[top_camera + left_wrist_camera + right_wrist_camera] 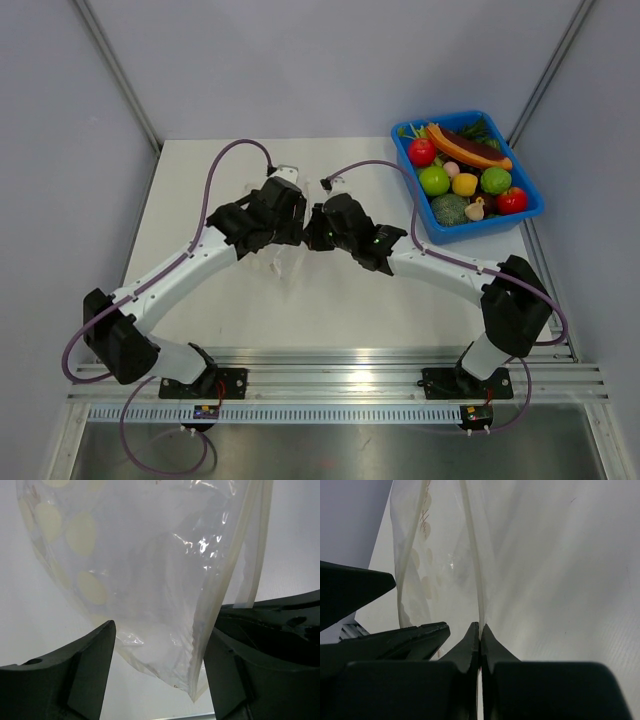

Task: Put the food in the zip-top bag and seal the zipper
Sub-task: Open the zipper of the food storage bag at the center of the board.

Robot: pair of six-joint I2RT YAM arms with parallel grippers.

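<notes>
**A:** Claw status?

**B:** The right gripper has its fingers pressed together, pinching the zipper. That's the thin pale plastic strip along the mouth of the small clear crinkly zip-top bag. The left gripper has its fingers spread wide, with the bag body in the gap. I can't tell if either pad touches the film.

**A:** Why that hold?

**B:** My read is that the right pins one lip while the left lines up to take the other and pull the mouth open. The bag is lifted above the white table.

**A:** Bag location from the top?

**B:** Table centre. The crumpled film shows at 6 o'clock of where the two wrists meet. It looks empty, with only pale round printed spots and no fruit shape inside.

**A:** Food?

**B:** The glossy toy food (red, green, yellow, orange) is all in the blue plastic tray at 2 o'clock on the table, well apart from the bag. I'd say loading hasn't begun.

**A:** Anything in the way?

**B:**
- Both wrists crowd the mouth.
- The right arm is nearer the tray, but it's the one holding the bag.
- If either arm lets go, the mouth will probably flop shut.
- The left arm's purple cable loops at 11 o'clock, off the path to the tray.
- The film is slick and see-through, so a missed lip is the likely failure.
</notes>
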